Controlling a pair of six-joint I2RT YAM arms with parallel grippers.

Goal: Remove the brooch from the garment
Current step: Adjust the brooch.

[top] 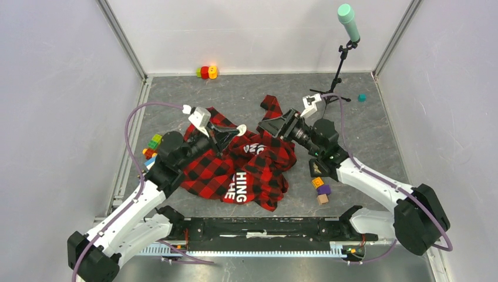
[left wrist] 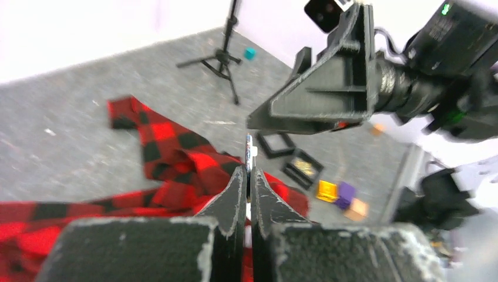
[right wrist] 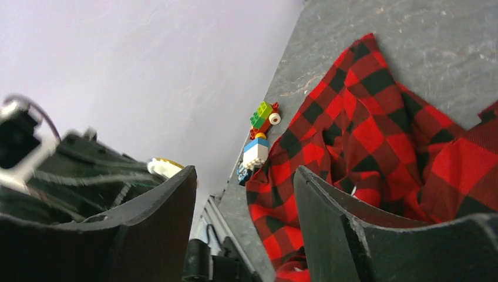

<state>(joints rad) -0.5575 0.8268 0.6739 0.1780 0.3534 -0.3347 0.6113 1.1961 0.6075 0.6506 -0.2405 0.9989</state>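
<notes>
The garment [top: 258,170], a red-and-black check shirt with white letters, lies crumpled mid-table; it also shows in the wrist views [left wrist: 170,153] [right wrist: 376,135]. My left gripper [top: 235,130] hovers over its upper middle. Its jaws [left wrist: 248,170] are shut on a thin white disc seen edge-on, the brooch [left wrist: 249,150], which shows as a small white spot [top: 241,128] at the fingertips. It is held clear of the cloth. My right gripper [top: 265,126] faces it from the right, just beside the brooch. It stands open [right wrist: 244,173] with nothing between its fingers.
Toy bricks [top: 152,147] lie by the left wall, and more [top: 207,71] at the back. A microphone stand [top: 343,53] and a teal cube [top: 362,97] stand back right. Black frames [top: 317,168] and coloured blocks [top: 322,189] sit right of the shirt.
</notes>
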